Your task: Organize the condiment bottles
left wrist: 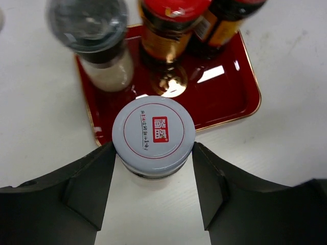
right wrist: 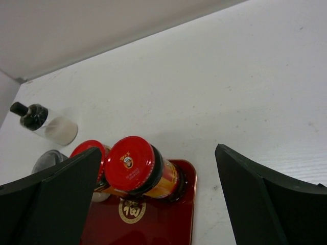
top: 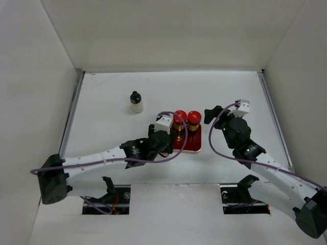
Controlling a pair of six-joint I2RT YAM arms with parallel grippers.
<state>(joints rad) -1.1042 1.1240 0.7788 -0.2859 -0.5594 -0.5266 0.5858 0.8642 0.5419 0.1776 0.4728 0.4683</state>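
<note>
Left claw (left wrist: 153, 155) clamped on the white-capped bottle (left wrist: 153, 133), at the red tray's (left wrist: 230, 97) near edge. Right claw (right wrist: 158, 153) gapes wide, just beside a red-capped bottle (right wrist: 130, 163).

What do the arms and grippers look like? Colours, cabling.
Left arm and right arm match: white links, black joints and bases. A purple cable runs loose along each, a small white box sits at each wrist. Fingers are matte black wedges.
</note>
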